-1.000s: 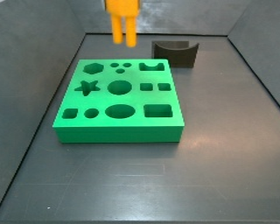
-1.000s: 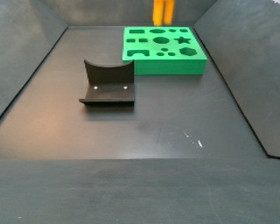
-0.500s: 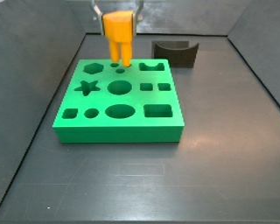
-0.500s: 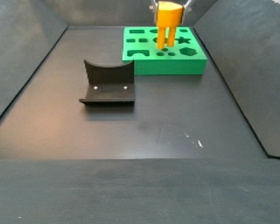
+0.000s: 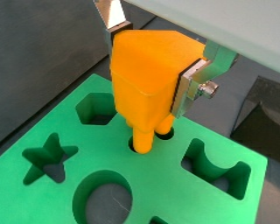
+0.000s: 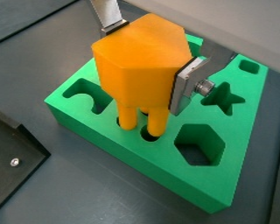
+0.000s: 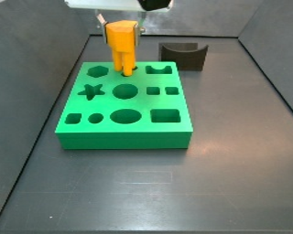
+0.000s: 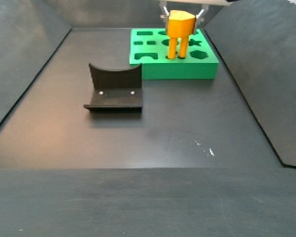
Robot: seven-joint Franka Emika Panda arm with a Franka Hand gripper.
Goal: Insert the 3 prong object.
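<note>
My gripper point(image 7: 121, 37) is shut on the 3 prong object point(image 7: 122, 47), a bright orange block, and holds it upright over the far part of the green board point(image 7: 124, 105). In both wrist views the silver fingers point(image 5: 192, 80) point(image 6: 185, 81) clamp the block's sides. Its prong legs point(image 6: 140, 121) reach down to just above small round holes in the board's top; the legs point(image 5: 147, 136) show above the holes in a wrist view too. In a side view the block point(image 8: 178, 32) is just above the board point(image 8: 173, 53) with the gripper point(image 8: 179, 17) above it.
The dark grey fixture with a curved notch stands on the floor away from the board point(image 7: 186, 55) point(image 8: 112, 88). The board has star, hexagon, round and square cut-outs point(image 7: 92, 91). Grey walls ring the floor point(image 8: 151, 139).
The gripper has come down with the orange block from above the board's far edge. Its prongs now are just above the small holes.
</note>
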